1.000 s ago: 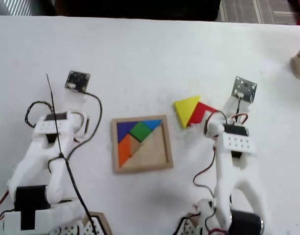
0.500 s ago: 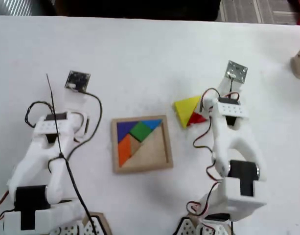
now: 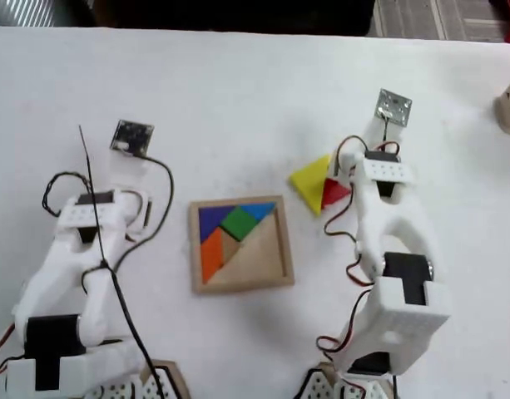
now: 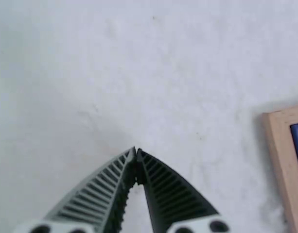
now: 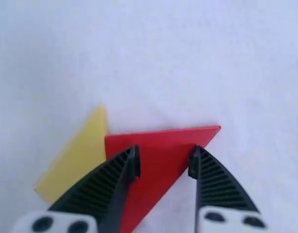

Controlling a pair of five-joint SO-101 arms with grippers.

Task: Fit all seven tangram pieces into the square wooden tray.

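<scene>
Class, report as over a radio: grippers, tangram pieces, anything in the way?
Left gripper shut, over table. Right gripper open, straddling red triangle; yellow triangle touching it. Tray part filled. Nothing blocking.

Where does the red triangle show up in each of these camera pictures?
High view: red triangle lies right of the wooden tray, at the right arm's tip.
Right wrist view: middle, between the open right gripper fingers.
Left wrist view: looks toward the wooden tray edge instead.
Shared landmark: the yellow triangle touching it.
</scene>
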